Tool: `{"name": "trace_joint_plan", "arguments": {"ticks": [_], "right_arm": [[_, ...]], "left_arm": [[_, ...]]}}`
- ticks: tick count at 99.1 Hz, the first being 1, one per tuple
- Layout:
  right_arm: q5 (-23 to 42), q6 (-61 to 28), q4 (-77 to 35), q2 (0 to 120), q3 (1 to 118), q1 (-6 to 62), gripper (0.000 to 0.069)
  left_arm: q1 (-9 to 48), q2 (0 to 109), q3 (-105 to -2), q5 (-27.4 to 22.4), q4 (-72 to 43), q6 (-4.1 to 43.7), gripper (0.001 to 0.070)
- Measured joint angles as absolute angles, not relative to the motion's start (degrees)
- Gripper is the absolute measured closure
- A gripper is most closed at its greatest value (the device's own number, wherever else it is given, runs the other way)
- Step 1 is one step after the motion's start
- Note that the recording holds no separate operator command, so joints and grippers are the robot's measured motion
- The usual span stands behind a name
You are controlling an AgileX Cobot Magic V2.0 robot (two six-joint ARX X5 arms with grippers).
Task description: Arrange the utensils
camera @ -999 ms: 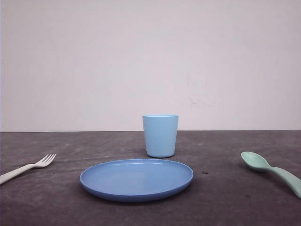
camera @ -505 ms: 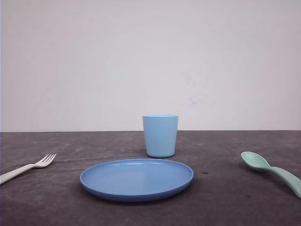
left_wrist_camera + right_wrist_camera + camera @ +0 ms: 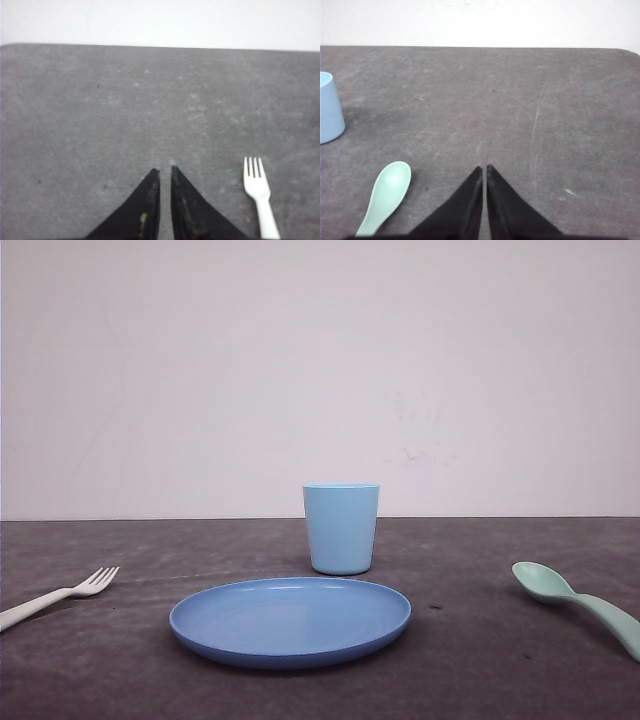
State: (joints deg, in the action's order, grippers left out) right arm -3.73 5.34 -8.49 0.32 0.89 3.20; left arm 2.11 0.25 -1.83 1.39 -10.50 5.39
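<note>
OK, I see the fork (image 3: 60, 594) lying on the table (image 3: 480, 660) left of the plate (image 3: 290, 620), spoon (image 3: 575, 602) on the right, cup (image 3: 341, 528) behind. Left gripper (image 3: 163, 172) and right gripper (image 3: 483, 169) both have jaws nearly together, holding nothing, each above bare table near its utensil.

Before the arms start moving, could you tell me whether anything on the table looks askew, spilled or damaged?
Nothing stands out. The cup stands upright behind the plate, which lies flat. The fork lies off to the plate's left and the spoon off to its right, both intact on the table, with no spills.
</note>
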Motion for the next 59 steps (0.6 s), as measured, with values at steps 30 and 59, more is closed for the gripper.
{"name": "trace_joint_plan", "arguments": {"ticks": [30, 59], "right_arm": [[-9.10, 16.82, -5.26, 0.56, 7.75, 3.20, 0.0682], [-9.30, 18.24, -21.91, 10.15, 30.79, 3.20, 0.0682]], "left_arm": [[2.13, 0.30, -3.77, -4.43, -2.85, 18.87, 0.0695], [2.11, 5.37, -22.15, -7.29, -7.68, 21.78, 0.0695]]}}
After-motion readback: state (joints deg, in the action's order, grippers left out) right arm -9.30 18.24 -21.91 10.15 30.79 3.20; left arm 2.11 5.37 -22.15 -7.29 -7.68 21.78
